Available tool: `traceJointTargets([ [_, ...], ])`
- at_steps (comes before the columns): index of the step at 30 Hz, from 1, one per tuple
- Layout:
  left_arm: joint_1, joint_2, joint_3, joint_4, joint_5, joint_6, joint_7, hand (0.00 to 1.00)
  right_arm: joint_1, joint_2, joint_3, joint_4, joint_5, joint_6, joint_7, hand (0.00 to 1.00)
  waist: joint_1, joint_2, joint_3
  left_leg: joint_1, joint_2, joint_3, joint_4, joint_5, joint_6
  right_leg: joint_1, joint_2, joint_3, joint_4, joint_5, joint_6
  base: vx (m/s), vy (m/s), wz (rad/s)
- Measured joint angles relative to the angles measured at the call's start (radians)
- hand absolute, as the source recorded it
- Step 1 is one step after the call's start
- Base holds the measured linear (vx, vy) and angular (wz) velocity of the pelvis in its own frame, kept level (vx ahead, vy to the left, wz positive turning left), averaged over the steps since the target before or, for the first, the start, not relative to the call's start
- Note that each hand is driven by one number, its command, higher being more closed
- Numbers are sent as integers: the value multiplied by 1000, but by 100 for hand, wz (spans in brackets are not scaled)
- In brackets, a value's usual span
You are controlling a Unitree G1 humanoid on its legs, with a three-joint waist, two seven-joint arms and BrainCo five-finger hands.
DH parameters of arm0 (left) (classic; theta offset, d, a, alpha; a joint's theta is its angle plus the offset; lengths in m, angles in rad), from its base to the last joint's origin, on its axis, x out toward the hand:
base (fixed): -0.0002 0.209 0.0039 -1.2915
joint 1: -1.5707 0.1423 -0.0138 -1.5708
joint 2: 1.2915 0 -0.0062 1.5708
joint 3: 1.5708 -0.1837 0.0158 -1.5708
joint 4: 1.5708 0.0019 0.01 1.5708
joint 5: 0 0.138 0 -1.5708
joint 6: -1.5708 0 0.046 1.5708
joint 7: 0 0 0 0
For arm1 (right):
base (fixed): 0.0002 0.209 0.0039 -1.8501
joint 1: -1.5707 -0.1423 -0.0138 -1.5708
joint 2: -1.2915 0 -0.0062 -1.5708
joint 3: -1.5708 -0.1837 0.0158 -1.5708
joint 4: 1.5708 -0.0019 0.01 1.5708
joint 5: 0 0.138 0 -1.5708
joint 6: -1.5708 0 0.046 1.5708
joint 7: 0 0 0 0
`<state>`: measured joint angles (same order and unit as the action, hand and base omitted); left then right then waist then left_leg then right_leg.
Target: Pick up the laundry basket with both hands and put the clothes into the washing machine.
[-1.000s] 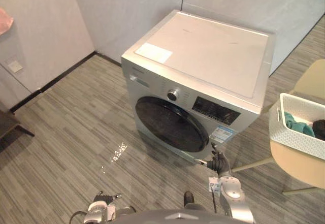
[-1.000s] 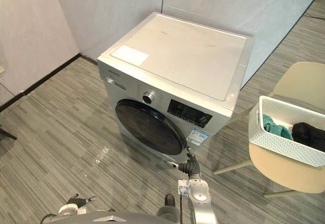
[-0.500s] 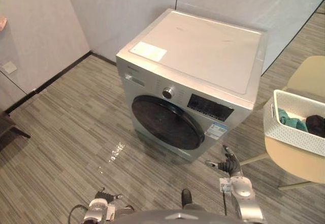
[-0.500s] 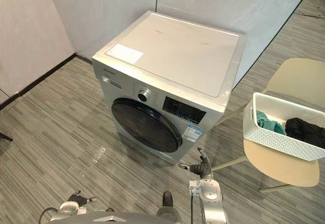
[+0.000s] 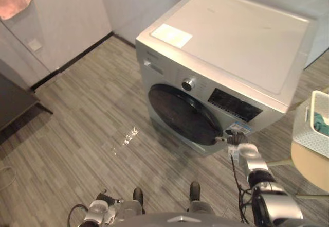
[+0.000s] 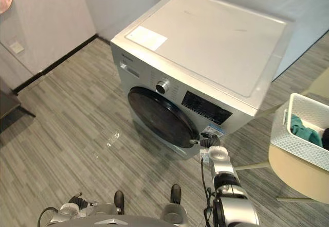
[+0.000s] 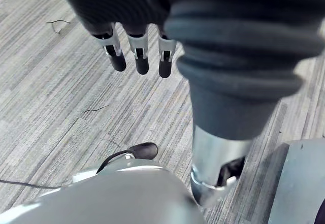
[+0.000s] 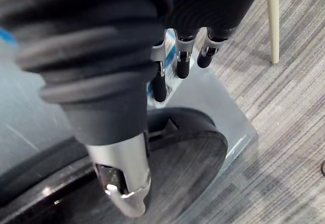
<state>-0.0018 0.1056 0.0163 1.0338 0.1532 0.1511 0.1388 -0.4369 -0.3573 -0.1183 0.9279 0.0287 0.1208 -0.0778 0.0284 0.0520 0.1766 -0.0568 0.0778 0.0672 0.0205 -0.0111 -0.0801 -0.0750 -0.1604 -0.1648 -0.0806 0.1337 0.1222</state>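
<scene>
The washing machine [image 5: 231,47] stands on the floor [image 5: 87,134] near a corner of the room, and its round dark door [image 5: 182,114] is closed. The head views show the right hand [image 6: 208,142] reaching out to the right edge of that door. I cannot tell if it touches it.

The right wrist view shows the hand from close up. Its fingers [image 8: 179,61] are straight and loose, and they hold nothing. Past them is the dark door and a thin chair leg [image 8: 272,21].

The right eye view shows more of the white basket [image 6: 295,147] than the left eye view does. The basket sits on a pale yellow chair [image 6: 295,174], well to the right of the washing machine, and no hand is on it. A teal cloth [image 6: 303,129] and a dark cloth [image 6: 325,138] lie inside it.

The left wrist view shows the left hand [image 7: 141,56] hanging low over the floor. Its fingers are straight, and it holds nothing.

The floor has grey stripes, and there is a shiny spot in front of the machine. The walls [image 5: 67,16] are plain and light. A pink cloth [image 5: 13,0] hangs high up on the left.
</scene>
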Motion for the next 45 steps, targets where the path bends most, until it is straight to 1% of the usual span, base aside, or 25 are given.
traceJointTargets([
  [1, -19, -3, -4, -1, -9, -1, 2, 0, -22, 3, 4, 5, 17, 12, -14, 0, 0, 7, 17, -4, -1, -16, -9, 10, -1, 2, 0, -14, 0, 1, -1, -59, -20, 26],
  [2, -25, -3, -10, -2, -18, -5, 4, 0, -31, 3, 18, 11, 26, 14, -27, 0, 2, 7, 23, -7, -1, -20, -9, 13, -1, 1, 0, -18, 0, 1, -1, -61, -13, 21],
  [6, -26, -4, -19, -3, -33, -11, 9, 0, -75, 13, 94, 6, 48, 13, -32, 0, 2, 10, 27, -9, -1, -25, -19, 23, -2, -3, 0, -22, 0, 4, -3, -37, -3, 4],
  [11, -25, -3, -18, -2, -32, -16, 10, 0, -58, 64, 194, -64, 89, 12, -32, 0, 1, 6, 30, -5, 1, -36, -25, 28, -3, 5, 2, -34, 0, 4, -3, -16, -2, 7],
  [12, -25, -2, -17, 0, -32, -16, 10, 0, -29, 73, 247, -117, 91, 8, -31, 0, -1, 5, 31, -5, 2, -36, -26, 29, -4, 5, 2, -34, 0, 4, -3, 0, 0, 0],
  [13, -24, -1, -17, 1, -28, -14, 9, 0, -2, 70, 306, -183, 81, 5, -23, 0, -5, 4, 31, -3, 4, -35, -26, 29, -4, 6, 4, -32, 0, 4, -3, -18, -3, -4],
  [14, -24, 0, -17, 2, -23, -12, 9, 0, 7, 69, 335, -213, 78, 3, -12, 0, -6, 3, 31, 0, 5, -33, -28, 29, -4, 7, 5, -31, 0, 4, -3, -15, -12, -7],
  [16, -25, -1, -15, 2, -2, -5, 8, 0, 30, 73, 449, -301, 78, -11, 20, 0, -8, 0, 31, 10, 12, -29, -34, 30, -7, 12, 12, -28, 0, 3, -3, -11, -18, -6],
  [17, -25, -1, -11, 2, 7, -4, 8, 0, 38, 74, 515, -336, 76, -11, 43, 0, -7, -1, 30, 13, 16, -30, -38, 32, -10, 13, 16, -29, 0, 3, -3, -6, -31, 0],
  [18, -25, -1, -5, 2, 8, -4, 8, 0, 64, 82, 581, -369, 56, -8, 48, 0, -8, -5, 31, 20, 22, -32, -41, 33, -12, 21, 22, -33, 0, 3, -3, -4, -33, 2],
  [19, -25, -2, 2, 3, 8, -3, 9, 0, 78, 83, 609, -379, 57, -10, 60, 0, -8, -8, 29, 25, 25, -33, -41, 33, -14, 27, 24, -35, 0, 2, -4, 1, -41, 8],
  [21, -25, -1, 11, 5, 8, 2, 12, 0, 117, 99, 711, -440, 97, -12, 105, 0, -6, -18, 23, 37, 32, -41, -41, 32, -19, 43, 29, -45, -1, -5, -6, -7, -28, 10],
  [22, -25, -1, 23, 7, 8, 2, 17, 0, 118, 134, 785, -461, 134, -12, 132, 0, -2, -27, 16, 35, 36, -44, -41, 33, -22, 44, 32, -52, -1, -6, -7, -20, -22, 9],
  [23, -25, 0, 25, 7, 8, 2, 20, 0, 119, 152, 797, -462, 143, -12, 139, 0, -2, -30, 14, 33, 36, -49, -41, 34, -23, 44, 33, -57, -1, -7, -8, -21, -21, 14],
  [24, -25, 0, 29, 7, 8, 2, 26, 0, 120, 165, 826, -481, 165, -12, 162, 0, -2, -35, 11, 29, 36, -60, -41, 35, -24, 47, 33, -67, -1, -8, -9, -17, -16, 29],
  [25, -25, 1, 35, 7, 8, 2, 30, 0, 125, 183, 867, -512, 172, -18, 190, 0, 1, -41, 6, 26, 36, -75, -41, 37, -25, 54, 33, -77, -3, -12, -8, -15, -14, 31],
  [27, -24, 1, 52, 9, 8, 4, 33, 0, 139, 221, 890, -539, 172, -35, 210, 0, 9, -51, -5, 26, 35, -96, -40, 38, -26, 70, 32, -97, -6, -18, -7, -6, -11, 35],
  [28, -20, 1, 66, 9, 8, 4, 35, 0, 154, 243, 890, -559, 172, -42, 210, 0, 18, -60, -15, 27, 34, -104, -40, 38, -26, 76, 31, -102, -7, -21, -5, -1, -7, 27],
  [30, -11, 2, 91, 10, 8, 5, 37, 0, 166, 252, 887, -576, 175, -61, 209, 0, 26, -71, -26, 27, 31, -104, -40, 38, -26, 77, 29, -102, -7, -22, -4, 0, -1, 6],
  [32, -3, 2, 105, 11, 9, 6, 37, 0, 213, 243, 836, -601, 180, -70, 208, 0, 26, -76, -30, 26, 26, -104, -40, 38, -25, 77, 24, -101, -7, -22, -4, 0, 0, 0],
  [35, 8, 2, 113, 20, 21, 12, 33, 0, 347, 206, 713, -602, 179, -77, 205, 0, 19, -78, -39, 26, 21, -99, -40, 36, -23, 75, 19, -98, -7, -24, -1, -4, 3, -2],
  [38, 10, 0, 111, 21, 39, 21, 28, 0, 495, 173, 557, -570, 150, -74, 198, 0, -5, -77, -41, 27, 22, -80, -40, 33, -22, 65, 20, -82, -7, -25, 0, -11, 6, -16],
  [40, 12, 2, 100, 21, 48, 26, 28, 0, 551, 160, 465, -510, 118, -66, 182, 0, -10, -78, -52, 25, 26, -44, -41, 28, -23, 37, 23, -41, -6, -21, -3, -8, 8, -54],
  [42, -3, 11, 79, 16, 49, 27, 28, 0, 615, 154, 348, -462, 68, -45, 154, 0, -35, -76, -55, 24, 31, 2, -39, 20, -23, 6, 27, 2, -5, -11, -5, -8, 4, -66],
  [45, -48, 11, 58, -12, 44, 26, 29, 0, 670, 163, 235, -443, 49, -34, 129, 0, -57, -80, -59, 23, 40, 57, -39, 12, -29, -31, 39, 54, -6, 2, -9, -16, -1, -60],
])
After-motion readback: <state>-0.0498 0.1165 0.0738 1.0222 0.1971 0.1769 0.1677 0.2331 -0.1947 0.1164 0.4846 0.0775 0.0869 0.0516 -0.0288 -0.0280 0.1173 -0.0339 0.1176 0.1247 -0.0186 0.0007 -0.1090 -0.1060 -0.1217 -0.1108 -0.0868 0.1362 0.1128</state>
